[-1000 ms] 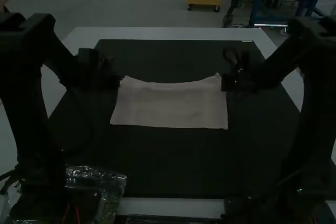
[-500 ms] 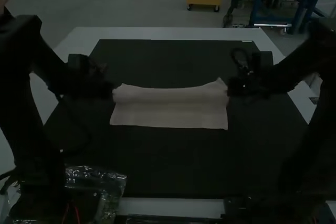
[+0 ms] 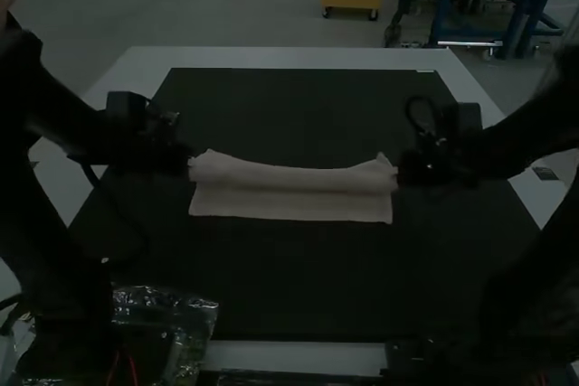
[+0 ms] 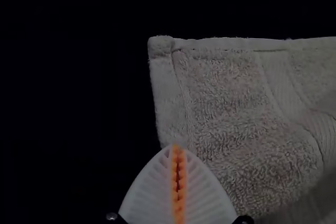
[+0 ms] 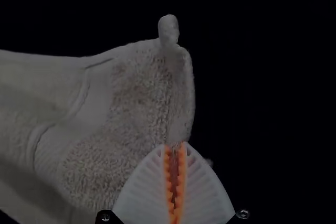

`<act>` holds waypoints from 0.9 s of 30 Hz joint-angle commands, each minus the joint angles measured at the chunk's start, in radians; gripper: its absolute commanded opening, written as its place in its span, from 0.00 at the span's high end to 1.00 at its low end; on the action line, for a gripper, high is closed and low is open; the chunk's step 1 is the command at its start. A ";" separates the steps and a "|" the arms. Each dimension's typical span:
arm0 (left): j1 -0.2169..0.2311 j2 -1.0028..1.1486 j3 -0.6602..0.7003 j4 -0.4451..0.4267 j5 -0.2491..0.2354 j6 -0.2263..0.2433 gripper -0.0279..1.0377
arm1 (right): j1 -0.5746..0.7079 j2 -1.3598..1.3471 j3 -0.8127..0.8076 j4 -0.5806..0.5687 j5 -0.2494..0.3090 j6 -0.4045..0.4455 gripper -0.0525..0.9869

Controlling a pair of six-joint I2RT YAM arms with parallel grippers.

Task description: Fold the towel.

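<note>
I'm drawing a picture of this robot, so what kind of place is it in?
Probably a robot workshop or lab: two robot arms, left and right, stand at a table with a towel.

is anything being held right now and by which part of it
Yes, the towel, by its two opposite side edges: the jaws of the left gripper pinch one, a little in from a corner, and those of the right gripper the other.

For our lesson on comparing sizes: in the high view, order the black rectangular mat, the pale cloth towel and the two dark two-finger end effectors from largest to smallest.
1. Black rectangular mat
2. Pale cloth towel
3. Left end effector and right end effector, both dark: too alike to rank.
</note>
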 commanded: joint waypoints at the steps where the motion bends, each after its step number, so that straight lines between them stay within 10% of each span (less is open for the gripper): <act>1: 0.019 -0.056 -0.012 -0.027 -0.025 0.036 0.95 | -0.025 -0.051 -0.016 -0.013 0.001 0.005 0.97; 23: 0.011 -0.230 -0.166 -0.079 -0.062 0.092 0.95 | -0.016 -0.156 -0.184 -0.025 -0.022 0.002 0.97; 24: 0.011 -0.230 -0.180 -0.071 -0.067 0.101 0.91 | -0.014 -0.147 -0.188 -0.021 -0.020 0.001 0.94; 27: 0.011 -0.230 -0.208 -0.071 -0.065 0.119 0.44 | -0.016 -0.133 -0.188 -0.021 -0.005 -0.013 0.42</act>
